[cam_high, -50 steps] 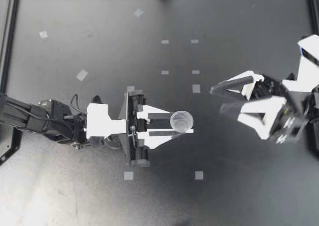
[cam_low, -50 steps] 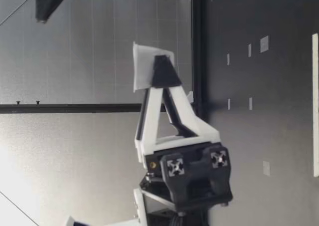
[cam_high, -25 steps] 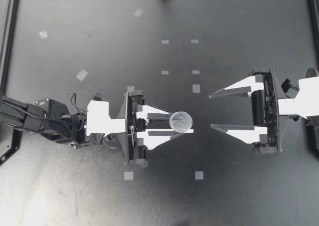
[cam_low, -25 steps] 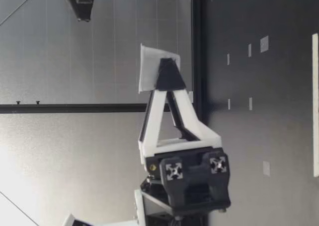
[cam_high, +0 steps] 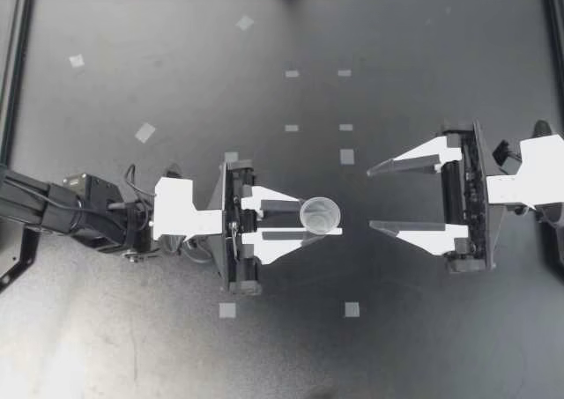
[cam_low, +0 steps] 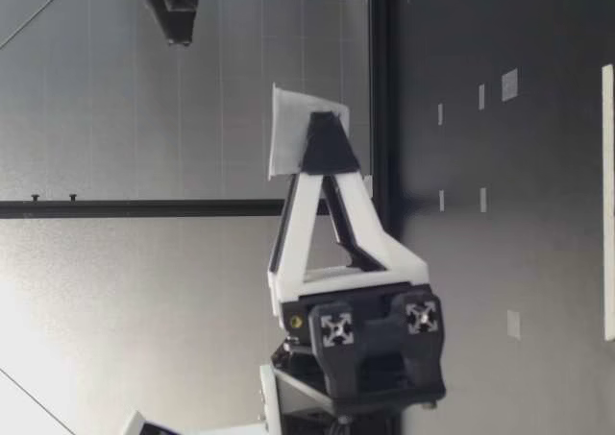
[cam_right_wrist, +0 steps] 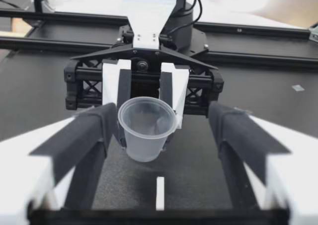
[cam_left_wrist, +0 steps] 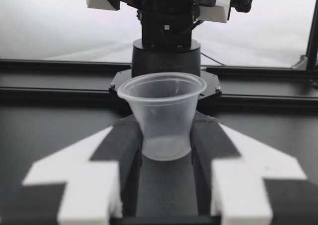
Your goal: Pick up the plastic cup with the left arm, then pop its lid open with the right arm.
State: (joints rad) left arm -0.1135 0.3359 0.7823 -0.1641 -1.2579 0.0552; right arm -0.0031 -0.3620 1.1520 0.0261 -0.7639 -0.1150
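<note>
Fingers of my left gripper [cam_high: 322,219] are nearly closed and press from two sides on a small clear plastic cup [cam_high: 319,215], which sits a little right of the centre of the frame in the top view. The arm reaches in from the lower left edge, and the cup shows there as a round open mouth at the fingers' far end.

In the left wrist view the cup [cam_left_wrist: 163,115] stands upright with its mouth up. The dark pads [cam_left_wrist: 122,144] grip its lower part on both sides, and its wide rim rises above them.

In the low view the cup [cam_low: 290,131] is held well above the black desk [cam_high: 176,64], touching nothing but the left gripper's fingers.

My right gripper [cam_high: 371,199] is at the centre right of the top view and points straight at the cup. Its fingers are spread wide and hold nothing, with the tips near the cup but apart from it. In the right wrist view the cup [cam_right_wrist: 146,127] lies ahead of the open fingers, in line with the gap between them, with the left gripper behind it. A white tape strip [cam_right_wrist: 160,192] lies on the desk under that gap.

White tape squares [cam_high: 144,132] are scattered over the upper half of the top view, and more lie just below the grippers.
</note>
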